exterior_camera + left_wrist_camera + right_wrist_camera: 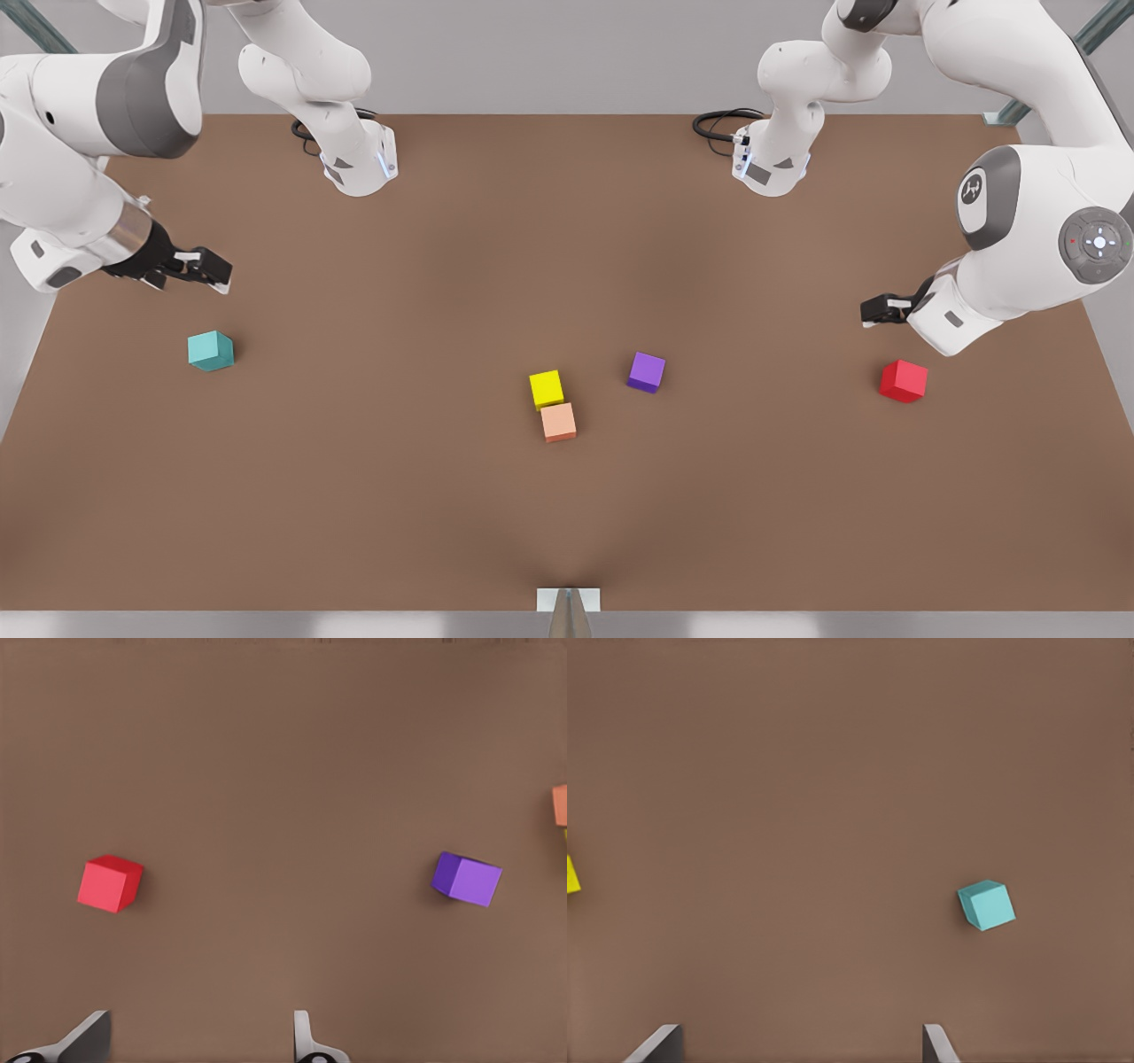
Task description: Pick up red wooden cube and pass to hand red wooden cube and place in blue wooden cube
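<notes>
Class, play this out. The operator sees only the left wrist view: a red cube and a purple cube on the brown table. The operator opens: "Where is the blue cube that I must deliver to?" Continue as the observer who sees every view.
Observer: The blue wooden cube sits near the front view's left edge, far beyond the purple cube.
Operator: Is the other arm near it?
Observer: Yes. The right gripper hangs above the table just behind it, jaws open and empty.
Operator: How is my own arm lined up?
Observer: The left gripper hangs at the front view's right, behind the red wooden cube, not over it, jaws open.
</notes>
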{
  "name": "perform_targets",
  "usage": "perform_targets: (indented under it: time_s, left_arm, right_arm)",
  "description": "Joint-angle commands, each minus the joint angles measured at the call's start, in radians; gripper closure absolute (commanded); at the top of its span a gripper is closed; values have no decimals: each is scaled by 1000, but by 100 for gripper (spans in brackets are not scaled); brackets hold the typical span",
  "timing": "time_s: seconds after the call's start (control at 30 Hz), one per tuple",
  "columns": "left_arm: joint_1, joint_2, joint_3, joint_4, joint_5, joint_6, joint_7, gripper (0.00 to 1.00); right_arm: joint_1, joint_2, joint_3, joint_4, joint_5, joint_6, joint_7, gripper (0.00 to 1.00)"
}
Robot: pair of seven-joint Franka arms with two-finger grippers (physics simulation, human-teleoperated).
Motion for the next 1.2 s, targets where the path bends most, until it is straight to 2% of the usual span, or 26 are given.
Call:
perform_targets:
  time_s: [0.0, 0.1, 0.2, 0.3, 0.33, 0.43, 0.53, 0.7, 1.17]
  left_arm:
    - [0, -1, 0, 0, 0, 11, -1, 0]
    - [3, 22, 0, 2, 0, 15, 5, 0]
    - [75, 230, 25, 43, 8, 147, 156, 0]
    - [138, 338, 25, 51, 10, 279, 340, 0]
    - [166, 342, 25, 39, 8, 333, 409, 0]
    - [221, 312, 37, -142, 14, 528, 587, 0]
    - [232, 304, 75, -217, 14, 577, 757, 0]
    - [232, 295, 97, -377, 42, 801, 809, 0]
    - [238, 338, 98, -438, 68, 815, 756, 0]
  right_arm:
    - [3, -1, 0, -1, 2, 1, 67, 0]
    - [9, 40, -4, -9, -12, -4, 52, 0]
    - [14, 55, 0, -11, -12, -28, 69, 0]
    - [8, 48, -3, -12, -9, -1, 70, 0]
    - [5, 43, -4, -7, 5, 1, 72, 0]
    - [-3, 32, -15, -3, 4, -1, 61, 0]
    - [-2, 32, -14, -3, 4, 2, 72, 0]
    - [-3, 32, -15, -3, 5, 4, 72, 0]
    - [-3, 28, -15, -12, 5, 1, 72, 0]
